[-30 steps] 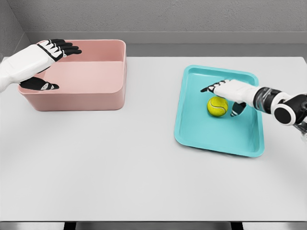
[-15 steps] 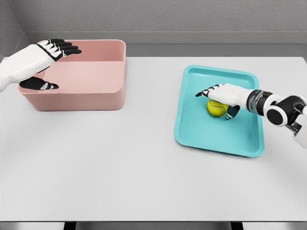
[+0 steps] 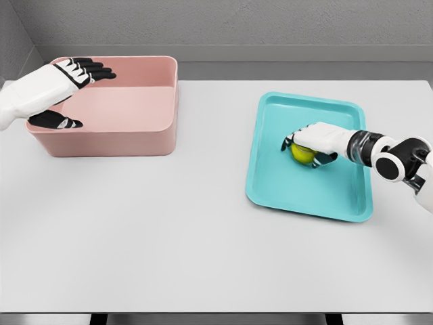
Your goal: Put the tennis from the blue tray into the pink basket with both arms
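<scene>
A yellow-green tennis ball (image 3: 302, 154) lies in the blue tray (image 3: 308, 193) on the right of the table. My right hand (image 3: 306, 145) covers the ball from above, its fingers curled down around it, so only a small part of the ball shows. The pink basket (image 3: 142, 132) stands at the back left. My left hand (image 3: 66, 95) hovers at the basket's left end with fingers stretched out flat and the thumb below, holding nothing.
The grey table (image 3: 169, 237) stretches wide in front of the basket and tray. A wall runs along the table's far edge behind both containers.
My right hand has dropped onto the ball and its fingers have curled around it; a second ago they were stretched out above it. The left hand has barely moved.
</scene>
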You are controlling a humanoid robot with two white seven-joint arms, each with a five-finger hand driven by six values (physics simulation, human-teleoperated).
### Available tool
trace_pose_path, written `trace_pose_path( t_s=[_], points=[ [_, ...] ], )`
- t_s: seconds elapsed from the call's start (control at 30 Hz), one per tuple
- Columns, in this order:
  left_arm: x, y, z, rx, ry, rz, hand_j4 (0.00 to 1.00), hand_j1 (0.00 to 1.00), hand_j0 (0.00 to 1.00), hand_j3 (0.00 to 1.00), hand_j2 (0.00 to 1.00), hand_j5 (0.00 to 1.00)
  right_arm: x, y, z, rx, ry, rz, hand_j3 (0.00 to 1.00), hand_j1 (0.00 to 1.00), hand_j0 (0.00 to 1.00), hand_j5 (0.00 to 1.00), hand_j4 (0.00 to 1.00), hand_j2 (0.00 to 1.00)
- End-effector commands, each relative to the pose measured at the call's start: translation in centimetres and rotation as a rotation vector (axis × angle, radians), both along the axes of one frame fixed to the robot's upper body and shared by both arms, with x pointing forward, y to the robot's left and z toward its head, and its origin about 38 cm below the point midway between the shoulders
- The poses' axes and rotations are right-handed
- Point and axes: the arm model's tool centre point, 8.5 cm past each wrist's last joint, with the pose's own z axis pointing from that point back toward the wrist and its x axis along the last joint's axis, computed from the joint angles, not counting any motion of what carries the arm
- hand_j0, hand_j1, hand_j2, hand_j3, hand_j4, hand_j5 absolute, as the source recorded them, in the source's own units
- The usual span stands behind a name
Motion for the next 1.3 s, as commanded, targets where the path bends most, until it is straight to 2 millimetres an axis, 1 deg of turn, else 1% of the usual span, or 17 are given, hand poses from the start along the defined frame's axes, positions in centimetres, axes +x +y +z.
trace_pose_path(
  t_s=[0.0, 0.07, 0.4, 0.43, 0.47, 0.5, 0.57, 0.67, 0.83, 0.97, 1.03, 1.13, 1.17, 1.27],
  points=[
    [0.0, 0.0, 0.1, -0.004, 0.002, 0.001, 1.0, 1.0, 1.0, 1.0, 1.0, 1.0, -0.1, -0.1, -0.2, -0.007, 0.009, -0.002, 0.57, 0.57, 0.57, 0.57, 0.57, 0.57],
    [0.0, 0.0, 0.1, -0.004, 0.002, 0.001, 1.0, 1.0, 1.0, 1.0, 1.0, 1.0, -0.1, -0.2, -0.2, -0.008, 0.009, -0.002, 0.56, 0.56, 0.56, 0.56, 0.56, 0.56],
    [0.0, 0.1, 0.1, -0.004, 0.002, 0.002, 1.0, 1.0, 1.0, 1.0, 1.0, 1.0, 0.2, -0.1, 0.7, 0.0, -0.009, -0.002, 0.56, 0.56, 0.56, 0.56, 0.56, 0.56],
    [-0.1, 0.3, 0.2, 0.001, 0.002, 0.005, 1.0, 1.0, 1.0, 1.0, 1.0, 1.0, 0.3, -0.1, 0.9, 0.0, -0.014, -0.002, 0.56, 0.56, 0.56, 0.56, 0.56, 0.56],
    [-0.2, 0.9, 0.4, 0.016, 0.001, 0.015, 1.0, 1.0, 1.0, 1.0, 1.0, 1.0, 0.5, 0.0, 1.3, 0.0, -0.023, -0.001, 0.55, 0.55, 0.55, 0.55, 0.55, 0.55],
    [-0.2, 1.0, 0.4, 0.019, 0.002, 0.015, 1.0, 1.0, 1.0, 1.0, 1.0, 1.0, 0.5, 0.0, 1.4, 0.0, -0.025, 0.001, 0.55, 0.55, 0.55, 0.55, 0.55, 0.55],
    [-0.2, 1.0, 0.5, 0.017, 0.001, 0.016, 1.0, 1.0, 1.0, 1.0, 1.0, 1.0, 0.6, 0.4, 2.2, 0.005, -0.042, 0.012, 0.55, 0.55, 0.55, 0.55, 0.55, 0.55],
    [-0.3, 1.0, 0.5, 0.017, 0.0, 0.014, 1.0, 1.0, 1.0, 1.0, 1.0, 1.0, 0.9, 1.3, 2.9, 0.014, -0.059, 0.03, 0.54, 0.54, 0.54, 0.54, 0.54, 0.54],
    [-0.3, 0.8, 0.6, 0.017, -0.003, 0.008, 1.0, 1.0, 1.0, 1.0, 1.0, 1.0, 0.2, 3.1, 4.4, 0.033, -0.087, 0.09, 0.54, 0.54, 0.54, 0.54, 0.54, 0.54],
    [-0.5, 0.4, 0.6, 0.019, -0.004, -0.003, 1.0, 1.0, 1.0, 1.0, 1.0, 1.0, -1.0, 5.6, 5.2, 0.064, -0.103, 0.162, 0.54, 0.54, 0.54, 0.54, 0.54, 0.54],
    [-0.6, 0.4, 0.8, 0.023, -0.008, -0.008, 1.0, 1.0, 1.0, 1.0, 1.0, 1.0, -1.1, 6.3, 5.0, 0.072, -0.099, 0.176, 0.54, 0.54, 0.54, 0.54, 0.54, 0.54],
    [-0.7, 0.3, 0.8, 0.024, -0.008, -0.01, 1.0, 1.0, 1.0, 1.0, 1.0, 1.0, -1.6, 7.8, 5.5, 0.091, -0.109, 0.215, 0.54, 0.54, 0.54, 0.54, 0.54, 0.54],
    [-0.7, 0.3, 0.8, 0.024, -0.008, -0.01, 1.0, 1.0, 1.0, 1.0, 1.0, 1.0, -1.9, 8.7, 5.8, 0.101, -0.114, 0.24, 0.54, 0.54, 0.54, 0.54, 0.54, 0.54],
    [-0.7, 0.3, 0.8, 0.025, -0.006, -0.011, 1.0, 1.0, 1.0, 1.0, 1.0, 1.0, -3.0, 10.3, 6.5, 0.123, -0.125, 0.294, 0.54, 0.54, 0.54, 0.54, 0.54, 0.54]
  ],
)
